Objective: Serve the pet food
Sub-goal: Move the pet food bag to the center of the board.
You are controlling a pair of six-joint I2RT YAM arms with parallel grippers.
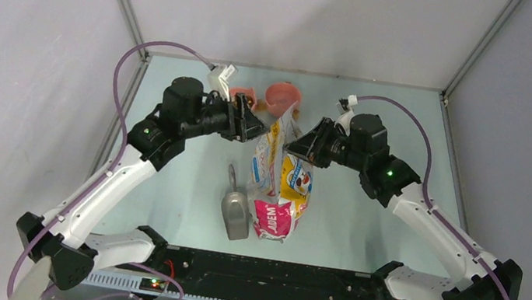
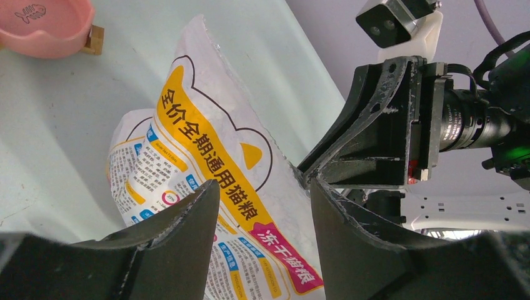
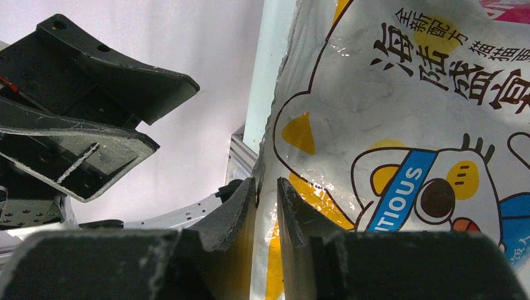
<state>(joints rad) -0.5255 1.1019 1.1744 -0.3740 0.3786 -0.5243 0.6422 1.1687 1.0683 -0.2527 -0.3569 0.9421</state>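
The printed cat-picture bag (image 1: 279,175) stands tilted in the middle of the table, its top toward the far side. The pet food in the bag is hidden; brown kibble shows in the left pink bowl. My right gripper (image 1: 291,147) is at the bag's upper right edge; in the right wrist view its jaws (image 3: 267,181) are nearly together with the bag's (image 3: 387,125) thin edge between them. My left gripper (image 1: 258,129) hangs open at the bag's upper left. In the left wrist view its fingers (image 2: 265,184) straddle the bag's back face (image 2: 212,156) without touching it.
A pink bowl (image 1: 283,97) sits just behind the bag, also seen as the pink bowl (image 2: 44,28) in the left wrist view. A grey metal scoop (image 1: 235,208) lies on the table left of the bag's base. The two grippers face each other closely across the bag's top.
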